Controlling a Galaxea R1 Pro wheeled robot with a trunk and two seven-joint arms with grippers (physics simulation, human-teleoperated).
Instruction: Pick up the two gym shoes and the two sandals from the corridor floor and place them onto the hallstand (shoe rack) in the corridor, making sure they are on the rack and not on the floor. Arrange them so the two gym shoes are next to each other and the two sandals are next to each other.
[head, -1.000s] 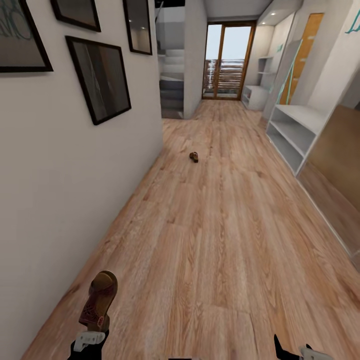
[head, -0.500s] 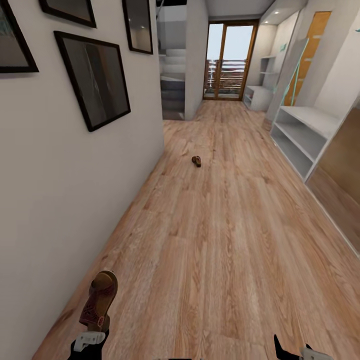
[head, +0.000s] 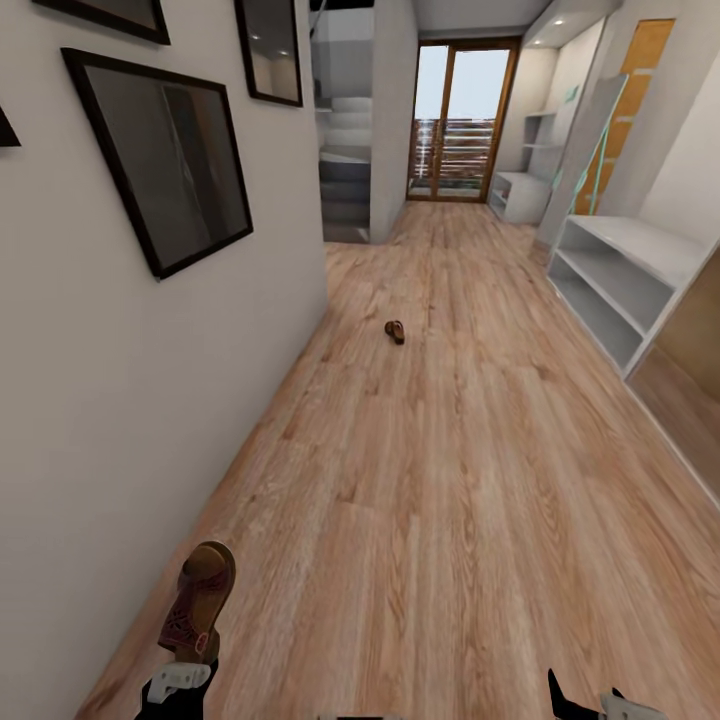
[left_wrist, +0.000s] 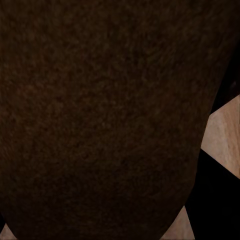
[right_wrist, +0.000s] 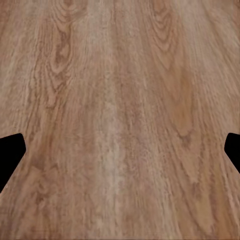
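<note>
My left gripper (head: 185, 668) at the bottom left of the head view is shut on a brown sandal (head: 200, 598), which stands upright out of it. In the left wrist view that sandal's dark sole (left_wrist: 100, 115) sits right against the lens. A second brown sandal (head: 396, 331) lies on the corridor floor (head: 440, 480) well ahead, near the left wall. The pale hallstand (head: 625, 270) with its bench top and open low shelves stands along the right wall. My right gripper (head: 585, 705) at the bottom right is open, its fingertips (right_wrist: 10, 150) wide apart over bare planks. No gym shoe is in view.
The left wall (head: 130, 380) with dark framed pictures (head: 165, 160) runs close beside me. A staircase (head: 345, 170) opens ahead on the left, and a glass door (head: 460, 120) ends the corridor. Another white shelf unit (head: 515, 190) stands beside that door.
The whole view has shifted: the camera has moved forward and turned a little, so the far sandal and hallstand sit lower and nearer. Both grippers keep their places in the picture.
</note>
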